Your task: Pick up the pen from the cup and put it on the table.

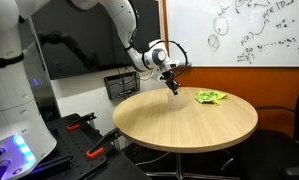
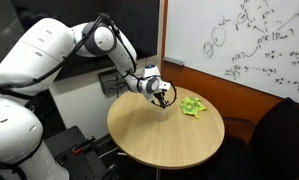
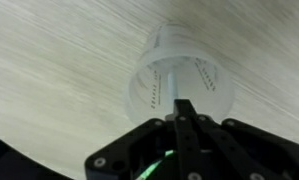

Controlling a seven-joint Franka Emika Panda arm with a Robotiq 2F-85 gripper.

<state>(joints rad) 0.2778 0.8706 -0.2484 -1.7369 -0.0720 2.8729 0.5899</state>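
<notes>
You have the cup [image 3: 149, 90] on the table [image 1: 189, 125], near its middle. In the cup: pen [image 3: 175, 92], upright. Over the cup: gripper [image 3: 184, 112]. Beside the cup, apart: crumpled scrap [image 1: 210, 97], on the table.

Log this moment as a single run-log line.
phase: grasp | gripper: above cup, shut above pen | pen: inside cup, not on table | green item: on table, apart from cup

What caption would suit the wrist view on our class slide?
Robot hand closed above a pen standing in a clear cup on the wooden table.
</notes>
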